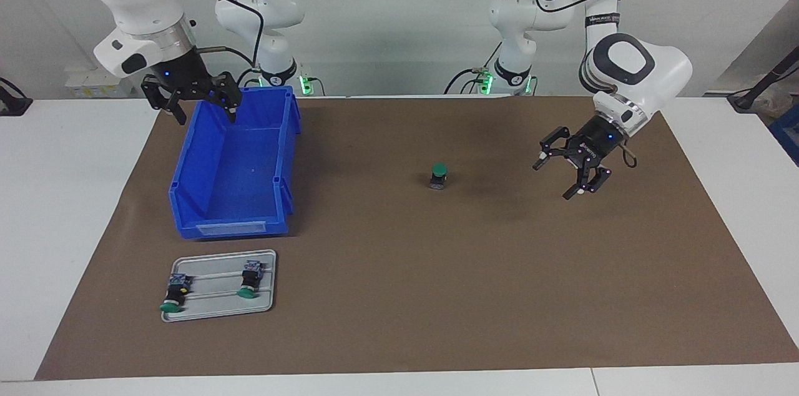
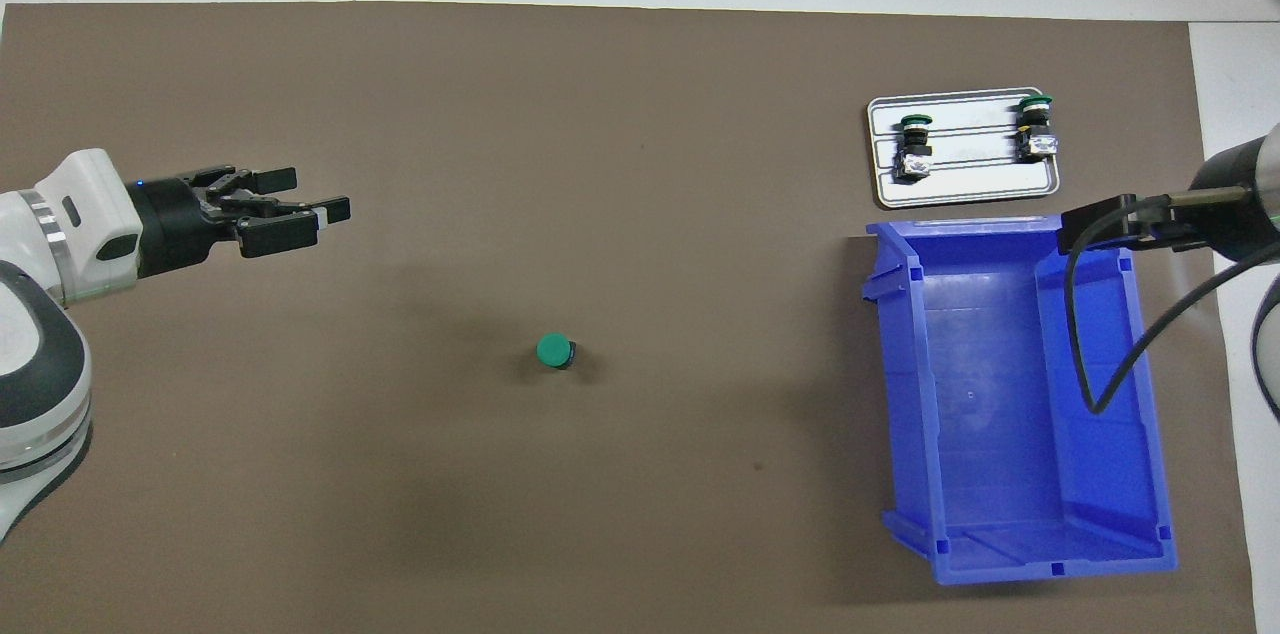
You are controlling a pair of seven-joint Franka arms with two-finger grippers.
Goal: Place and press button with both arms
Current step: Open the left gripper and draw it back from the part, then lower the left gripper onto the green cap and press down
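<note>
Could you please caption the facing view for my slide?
Button upright on the mat; open left gripper hangs beside it.

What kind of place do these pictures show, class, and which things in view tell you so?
Most likely a robotics lab or test bench. Two white arms are mounted at a table covered by a brown mat, with staged practice items: a blue bin, a metal tray and a green button.

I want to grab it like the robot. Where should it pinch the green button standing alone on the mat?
Probably the blocky base of the button, from straight above: it stands upright, cap up, with open mat all round. The round cap might slip.
</note>
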